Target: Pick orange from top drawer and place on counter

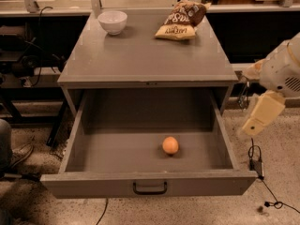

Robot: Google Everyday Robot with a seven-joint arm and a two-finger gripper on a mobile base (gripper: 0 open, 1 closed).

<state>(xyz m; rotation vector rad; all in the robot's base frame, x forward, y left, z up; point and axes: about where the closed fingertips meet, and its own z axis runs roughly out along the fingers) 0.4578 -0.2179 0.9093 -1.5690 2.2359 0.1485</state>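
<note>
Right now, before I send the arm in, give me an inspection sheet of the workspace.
Surface: counter, grey, flat, slightly glossy.
Job's things: orange on the floor of the open top drawer, right of centre, not yet picked.
Clutter: white bowl at the counter's back left; chip bag at its back right.
Grippers: gripper outside the drawer, off its right side, clear of the orange.
Cables: black cable on the floor at right, under the arm.
Surroundings: speckled floor; a shoe at far left.
</note>
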